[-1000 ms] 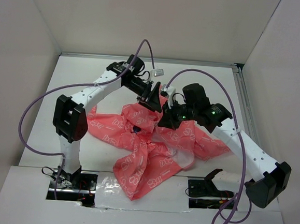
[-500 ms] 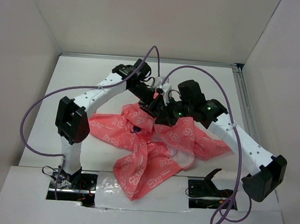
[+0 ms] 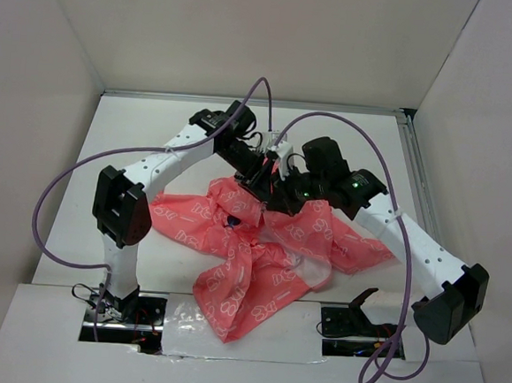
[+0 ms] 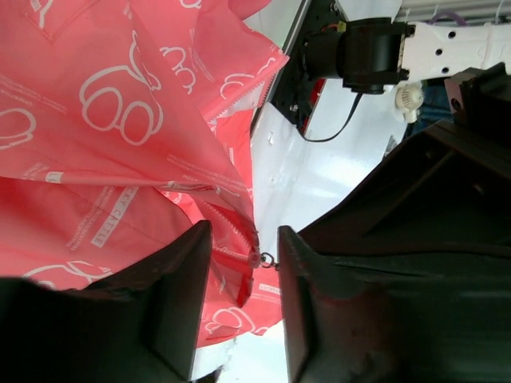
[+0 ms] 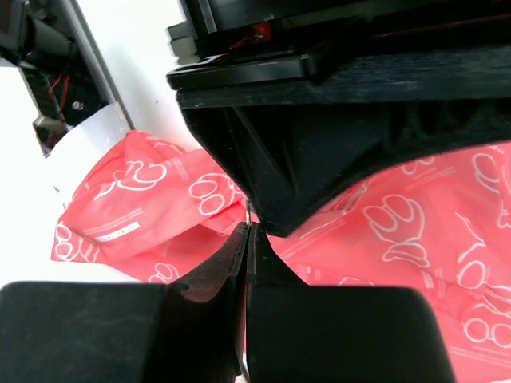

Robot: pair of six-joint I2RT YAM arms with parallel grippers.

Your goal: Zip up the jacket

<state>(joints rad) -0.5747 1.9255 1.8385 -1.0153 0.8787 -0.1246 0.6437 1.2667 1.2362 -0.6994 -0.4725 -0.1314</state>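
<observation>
The coral-pink jacket [image 3: 259, 263] with white outline print lies crumpled in the middle of the white table. Both grippers meet at its far edge. My left gripper [image 3: 264, 179] is open. In the left wrist view its fingers [image 4: 180, 295] stand either side of the zipper slider [image 4: 257, 257] and its small ring, with pink fabric [image 4: 120, 144] behind. My right gripper [image 3: 278, 196] is shut; in the right wrist view its tips [image 5: 248, 231] pinch a thin metal zipper pull [image 5: 249, 214], right against the left gripper's black finger [image 5: 319, 159]. The jacket's chest mark is hidden.
White walls [image 3: 64, 43] box in the table on three sides. A metal rail [image 3: 415, 168] runs along the right edge. Purple cables [image 3: 61, 194] loop over both arms. A black bracket [image 3: 358, 308] stands by the right arm's base at the front edge.
My two grippers have moved only a little, and the two still meet at the jacket's far edge. Little has moved in the last half second.
</observation>
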